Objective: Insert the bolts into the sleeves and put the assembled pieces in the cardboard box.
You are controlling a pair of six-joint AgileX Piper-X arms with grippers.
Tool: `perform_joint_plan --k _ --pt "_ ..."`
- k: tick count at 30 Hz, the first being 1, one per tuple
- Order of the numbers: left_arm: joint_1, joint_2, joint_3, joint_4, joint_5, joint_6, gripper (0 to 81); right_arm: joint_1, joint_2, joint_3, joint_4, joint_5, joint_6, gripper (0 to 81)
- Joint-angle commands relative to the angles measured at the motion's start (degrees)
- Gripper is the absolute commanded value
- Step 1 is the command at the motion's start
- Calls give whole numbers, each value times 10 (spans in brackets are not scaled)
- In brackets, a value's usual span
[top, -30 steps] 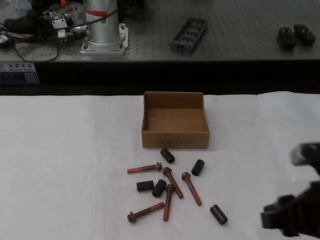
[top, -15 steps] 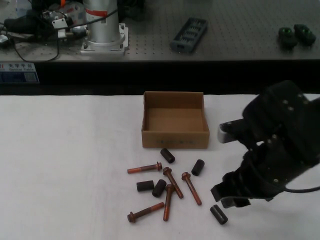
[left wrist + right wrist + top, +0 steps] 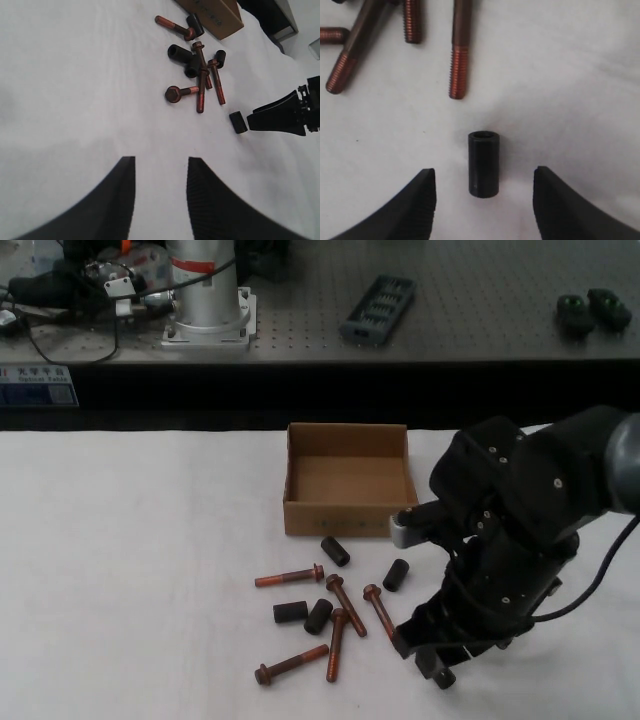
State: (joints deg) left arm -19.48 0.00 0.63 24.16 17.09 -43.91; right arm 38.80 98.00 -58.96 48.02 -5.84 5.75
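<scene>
A lone black sleeve [image 3: 484, 163] lies on the white cloth between the fingers of my open right gripper [image 3: 482, 200], not touched by either finger. From above, the right gripper [image 3: 435, 660] hangs low over this sleeve [image 3: 442, 677] at the front right of the pile. Several copper bolts [image 3: 346, 604] and four more black sleeves [image 3: 319, 616] lie scattered in front of the open cardboard box [image 3: 350, 515]. My left gripper [image 3: 160, 195] stands open over bare cloth, well short of the bolts [image 3: 182, 92]; the right gripper [image 3: 285, 112] shows beyond it.
The white cloth [image 3: 130, 570] covers the table, with free room left of the pile. Behind it runs a perforated bench with a silver post base [image 3: 208, 300], a grey ribbed block [image 3: 377, 308] and two dark green-topped parts [image 3: 593, 310].
The right arm has swung in from the lower right edge, moving left and down, and now hangs over the lone sleeve. The bolts, sleeves and box have stayed put.
</scene>
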Motion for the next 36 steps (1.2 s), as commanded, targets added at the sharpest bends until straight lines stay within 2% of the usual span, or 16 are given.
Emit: perform_joint_plan --k 1,9,21,24,29,33,36 --pt "1 0 -6 -8 4 -7 258 1 -1 -8 0 -7 -2 431" --pt "1 0 -6 -8 4 -7 258 7 -1 -9 -3 -33 -2 429" --pt "1 0 -6 -8 2 -7 258 7 28 -9 -22 -33 -7 429" --pt "1 0 -6 -8 2 -7 258 7 44 -9 -19 -33 -33 429" --pt "1 0 -6 -9 2 -7 258 7 60 -9 -6 -12 -38 424" --pt "1 0 -6 -24 2 -7 258 7 60 -9 -10 -11 -57 317" --pt "1 0 -6 -37 2 -7 258 7 60 -9 -10 -11 -57 178"
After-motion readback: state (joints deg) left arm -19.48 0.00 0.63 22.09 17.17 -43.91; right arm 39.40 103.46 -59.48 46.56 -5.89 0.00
